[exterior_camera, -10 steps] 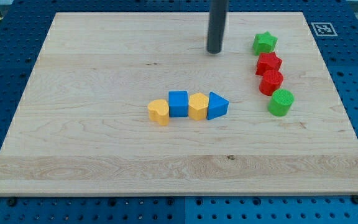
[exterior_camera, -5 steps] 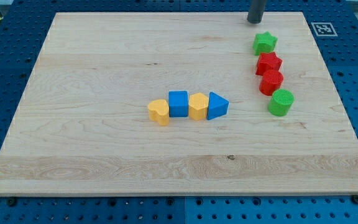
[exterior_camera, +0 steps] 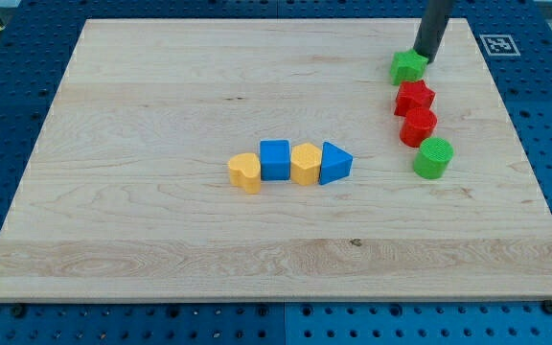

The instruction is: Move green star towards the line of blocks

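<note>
The green star (exterior_camera: 407, 67) lies near the board's top right. My tip (exterior_camera: 424, 58) stands right at the star's upper right edge, touching or almost touching it. Below the star, a red star (exterior_camera: 414, 97), a red block (exterior_camera: 418, 126) and a green cylinder (exterior_camera: 434, 158) form a column. At mid-board a line of blocks runs left to right: a yellow heart (exterior_camera: 244, 172), a blue cube (exterior_camera: 275, 159), a yellow hexagon block (exterior_camera: 306, 163) and a blue triangle (exterior_camera: 333, 163).
The wooden board (exterior_camera: 161, 86) rests on a blue perforated table. A printed marker tag (exterior_camera: 499, 44) sits at the board's top right corner.
My tip moved from the board's upper middle to its top edge, then right and down to the green star's upper right side. The star has not moved.
</note>
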Robot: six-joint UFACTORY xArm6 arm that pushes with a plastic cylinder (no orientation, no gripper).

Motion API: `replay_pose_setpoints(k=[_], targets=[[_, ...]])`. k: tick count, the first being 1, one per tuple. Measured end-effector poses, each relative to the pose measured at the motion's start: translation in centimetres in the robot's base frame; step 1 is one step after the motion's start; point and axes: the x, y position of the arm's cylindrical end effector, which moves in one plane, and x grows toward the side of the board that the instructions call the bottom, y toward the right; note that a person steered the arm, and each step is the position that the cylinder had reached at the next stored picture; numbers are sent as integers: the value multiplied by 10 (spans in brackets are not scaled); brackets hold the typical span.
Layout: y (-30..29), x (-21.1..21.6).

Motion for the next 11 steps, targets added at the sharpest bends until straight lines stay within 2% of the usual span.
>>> replay_pose_setpoints(k=[2, 3, 4, 5, 6, 7, 8, 11], targets=[[-10, 45], [-35, 63], [-26, 68], [8, 47], [4, 17], [-35, 18], [-61, 42], [-85, 128]])
